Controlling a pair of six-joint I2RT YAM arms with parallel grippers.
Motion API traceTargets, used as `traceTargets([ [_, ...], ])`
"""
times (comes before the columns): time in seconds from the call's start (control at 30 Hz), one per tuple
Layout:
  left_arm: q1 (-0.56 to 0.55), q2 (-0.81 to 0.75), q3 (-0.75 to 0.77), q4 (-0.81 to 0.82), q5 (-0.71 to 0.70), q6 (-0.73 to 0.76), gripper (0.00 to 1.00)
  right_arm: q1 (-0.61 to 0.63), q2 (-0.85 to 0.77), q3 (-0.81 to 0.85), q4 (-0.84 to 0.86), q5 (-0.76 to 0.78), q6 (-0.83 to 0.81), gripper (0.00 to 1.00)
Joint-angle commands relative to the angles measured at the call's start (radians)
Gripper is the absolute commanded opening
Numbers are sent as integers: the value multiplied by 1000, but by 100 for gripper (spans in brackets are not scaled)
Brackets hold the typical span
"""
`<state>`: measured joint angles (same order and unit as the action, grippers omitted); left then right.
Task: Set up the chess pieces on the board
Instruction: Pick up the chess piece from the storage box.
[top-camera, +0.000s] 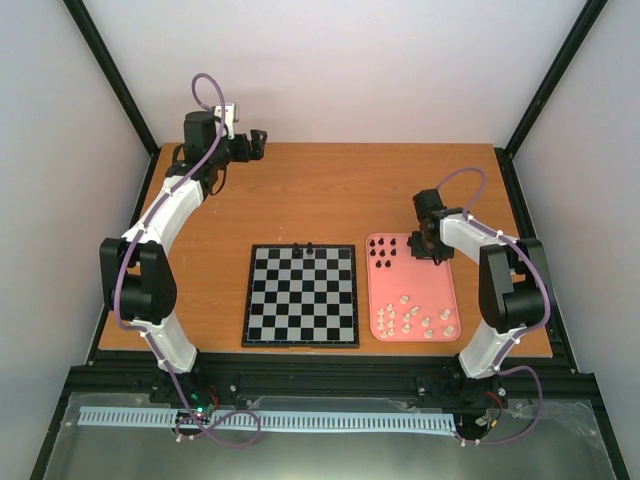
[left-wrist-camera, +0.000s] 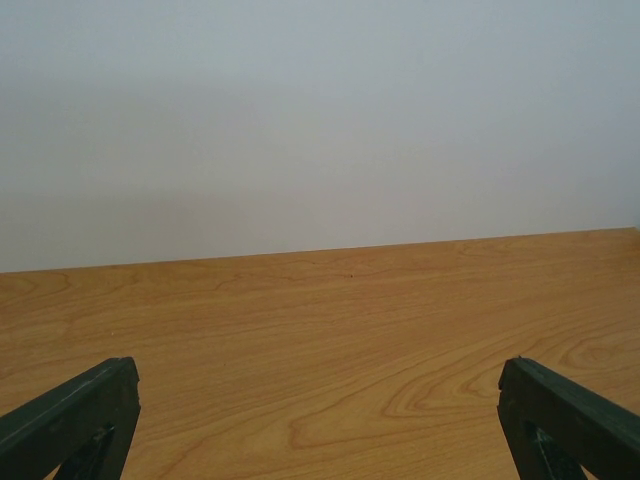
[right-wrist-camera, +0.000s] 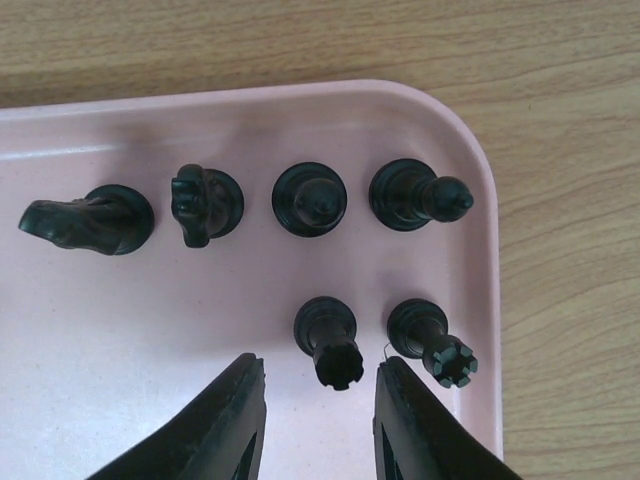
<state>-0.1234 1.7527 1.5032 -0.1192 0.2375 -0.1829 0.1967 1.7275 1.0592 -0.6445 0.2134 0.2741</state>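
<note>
- Broadly, the wooden table (top-camera: 300, 190) is smooth and pale brown with a wavy grain. The left gripper (left-wrist-camera: 320, 400) hangs over its far left corner, fingers spread wide and empty, well apart from everything.
- The board (top-camera: 300, 305) lies flat in the middle, near the arms. It has glossy black and silvery-grey checks inside a thin black border, and a few black pieces (top-camera: 303, 247) stand on its far row.
- Just right of it, the pink tray (top-camera: 420, 285) is a matte rectangle with rounded corners and a low rim. White pieces (top-camera: 415, 320) are scattered at its near end and more black ones crowd its far end.
- The right gripper (right-wrist-camera: 318, 385) hovers low over that far end, jaws partly apart and pinching nothing. Its tips sit either side of a rook's top without touching it.
- That rook (right-wrist-camera: 328, 340) is tiny, dark and lathe-turned, with a notched crown and round base. A second rook (right-wrist-camera: 432, 342) stands just beside it, closer to the rim.
- The step looks like picking that rook. It would go best centred, gripped low on the waist, closed gently and lifted straight up. The hard, slick piece would probably tip or slip, and the neighbour is close.
</note>
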Motion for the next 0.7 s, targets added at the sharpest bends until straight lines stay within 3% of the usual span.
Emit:
traceTargets([
  [0.0,-1,11,50,26,11,-12,100,-6,14,26,16,3,-3,36],
  [0.1,-1,15,51,26,11,-11,100,-6,19,27,18,3,-4,35],
  [0.23,-1,15,51,25,11,-12,100,-7,32,30,21,1,-2,24],
  [0.43,-1,17,51,25,10,-10,100,-6,38,31,22,4,0,24],
  [0.67,-1,18,51,24,10,-12,100,-6,22,27,17,1,2,17],
])
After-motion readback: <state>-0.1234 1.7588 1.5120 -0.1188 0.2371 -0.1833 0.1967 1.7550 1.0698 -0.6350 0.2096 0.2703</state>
